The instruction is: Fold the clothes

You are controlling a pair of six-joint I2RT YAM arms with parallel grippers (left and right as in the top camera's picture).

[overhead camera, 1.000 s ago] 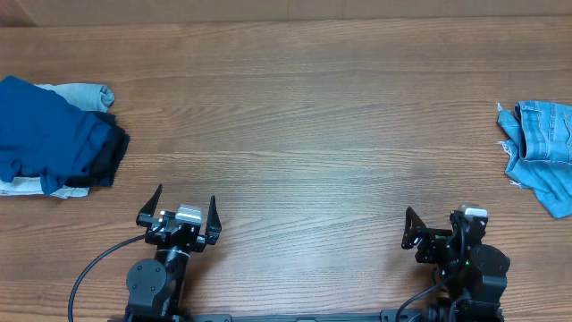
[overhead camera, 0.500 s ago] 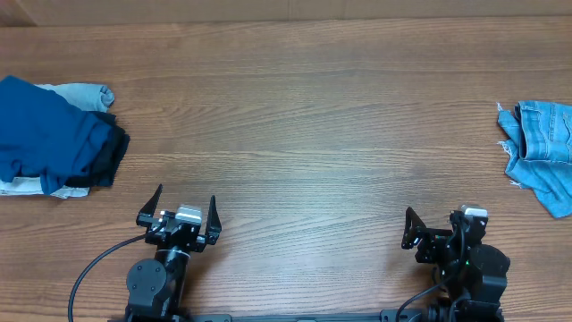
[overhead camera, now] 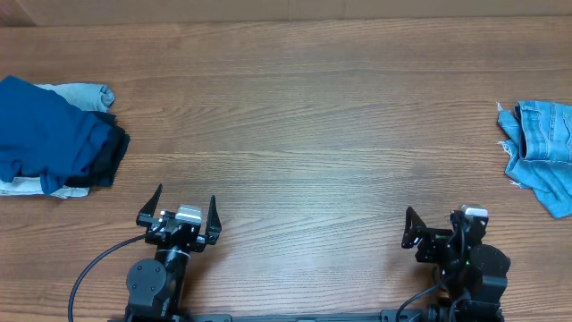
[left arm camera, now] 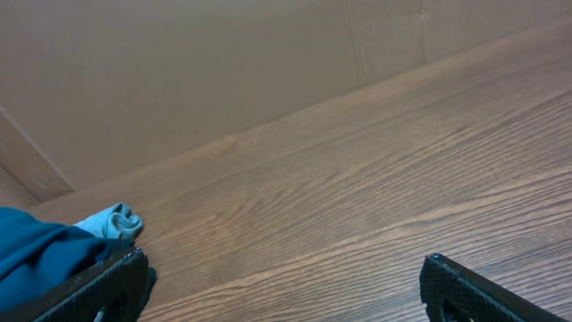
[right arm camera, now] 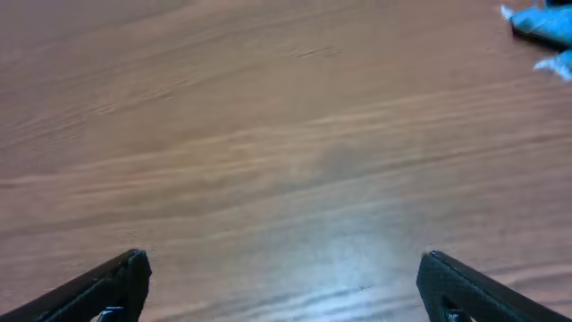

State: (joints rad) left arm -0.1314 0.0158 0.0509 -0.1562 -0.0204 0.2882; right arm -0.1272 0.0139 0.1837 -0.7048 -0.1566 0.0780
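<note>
Overhead view, crumpled light-blue denim jeans [overhead camera: 542, 150] with frayed hems on smooth wood-grain table [overhead camera: 304, 116], left gripper [overhead camera: 186, 195] and right gripper [right arm camera: 284, 258] jaws spread wide, empty

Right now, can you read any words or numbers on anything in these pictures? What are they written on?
None: no word, number, brand or sign can be read in any view.
The light-blue jeans show no label that I can make out.
The dark blue clothes and the wooden table show no writing either.
</note>
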